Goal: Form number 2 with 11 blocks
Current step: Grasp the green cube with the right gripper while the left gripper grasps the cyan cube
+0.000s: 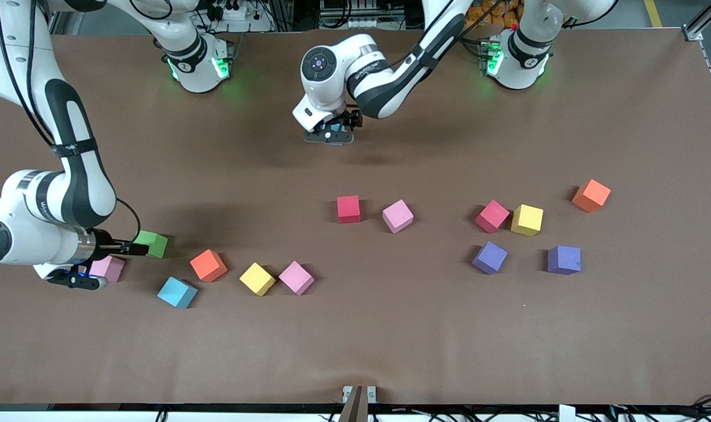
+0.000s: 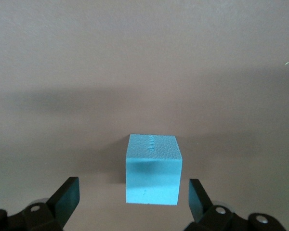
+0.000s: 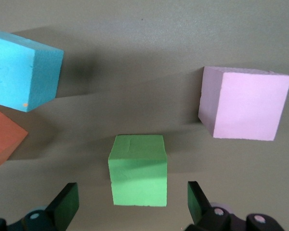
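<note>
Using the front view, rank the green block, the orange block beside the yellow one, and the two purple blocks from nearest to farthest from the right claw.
1. Green block: right beside the open right claw, at the right arm's end.
2. Orange block: next along, beside the yellow block.
3. Purple block: further right than the left arm's end.
4. Purple block: farthest, further right still.

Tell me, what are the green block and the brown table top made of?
The green block looks like soft foam: its faces are matte with no shine, and a faint crease shows on top. The table seems covered with brown paper or thin card, flat and dull, though the pictures cannot settle that for sure.
</note>
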